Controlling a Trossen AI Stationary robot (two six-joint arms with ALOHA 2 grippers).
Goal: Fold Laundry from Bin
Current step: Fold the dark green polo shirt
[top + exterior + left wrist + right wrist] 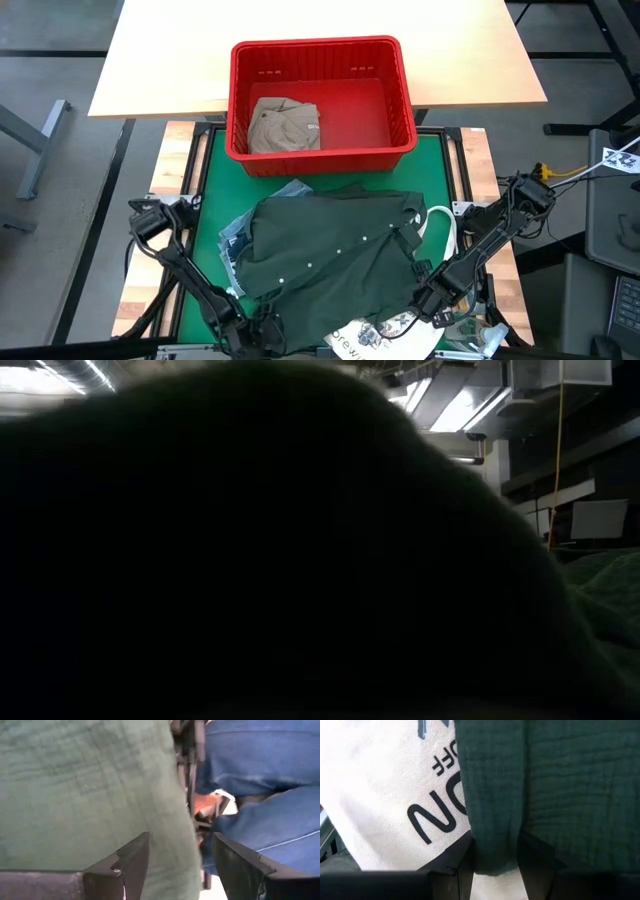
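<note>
Right gripper (495, 862) part open around the dark green shirt (335, 245) hem at the near-right corner; left gripper (182, 867) wide, beside the near-left edge, empty.

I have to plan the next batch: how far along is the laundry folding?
Early. Out of the bin: the dark green shirt, spread unfolded over denim. In hand: nothing yet; right gripper is part open around its edge; left gripper is open beside it. Left: a khaki garment waits in the bin.

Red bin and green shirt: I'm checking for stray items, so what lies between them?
High view: bare green mat and a bit of denim between the red bin and the green shirt.
</note>
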